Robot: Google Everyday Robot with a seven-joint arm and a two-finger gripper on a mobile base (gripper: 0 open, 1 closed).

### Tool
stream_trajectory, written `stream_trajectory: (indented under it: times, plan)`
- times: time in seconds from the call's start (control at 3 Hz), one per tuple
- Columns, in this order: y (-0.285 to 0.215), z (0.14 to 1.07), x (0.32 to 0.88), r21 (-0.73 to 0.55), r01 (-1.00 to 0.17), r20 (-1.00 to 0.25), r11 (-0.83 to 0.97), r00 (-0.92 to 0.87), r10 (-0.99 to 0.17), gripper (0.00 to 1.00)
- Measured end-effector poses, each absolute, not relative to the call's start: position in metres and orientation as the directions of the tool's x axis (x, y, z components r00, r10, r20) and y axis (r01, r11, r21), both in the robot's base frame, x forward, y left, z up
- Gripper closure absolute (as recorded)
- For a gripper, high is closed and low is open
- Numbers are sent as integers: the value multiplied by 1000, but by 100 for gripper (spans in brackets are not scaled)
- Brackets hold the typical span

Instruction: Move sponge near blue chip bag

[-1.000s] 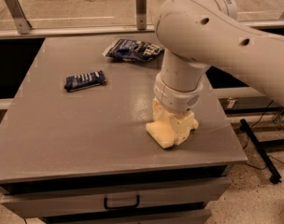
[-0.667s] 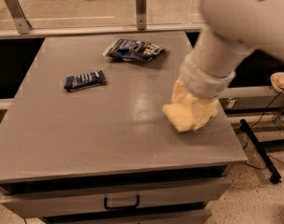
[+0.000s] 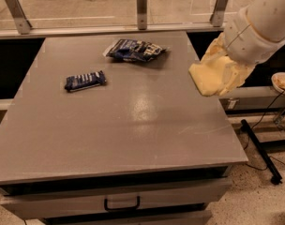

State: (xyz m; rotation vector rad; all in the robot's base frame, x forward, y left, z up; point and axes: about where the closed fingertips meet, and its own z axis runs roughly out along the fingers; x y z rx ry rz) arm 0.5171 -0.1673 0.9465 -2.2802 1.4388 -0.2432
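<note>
The pale yellow sponge (image 3: 207,78) hangs in the air over the table's right edge, held by my gripper (image 3: 220,71), which is shut on it. The cream fingers (image 3: 234,76) wrap its right side below the white wrist. The blue chip bag (image 3: 134,50) lies flat and crumpled at the back middle of the grey table (image 3: 133,125), well to the left of the sponge and apart from it.
A narrow dark blue bar-shaped packet with white stripes (image 3: 85,80) lies at the table's left. A glass rail with metal posts (image 3: 141,3) runs behind the table. A drawer handle (image 3: 121,204) is at the front. A black stand leg (image 3: 259,149) lies on the floor at right.
The gripper has lifted the sponge off the table's front right and carried it up and to the right, away from the surface. The chip bag and the packet have not moved.
</note>
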Motion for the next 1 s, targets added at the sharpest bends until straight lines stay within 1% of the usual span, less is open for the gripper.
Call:
stream_trajectory:
  times: [0.67,1.0]
  plan:
    - [-163,944,518,-419,-826,-87,-377,450,-889,100]
    - [-135,943,543,-458,-781,-61,-425,504,-861,100]
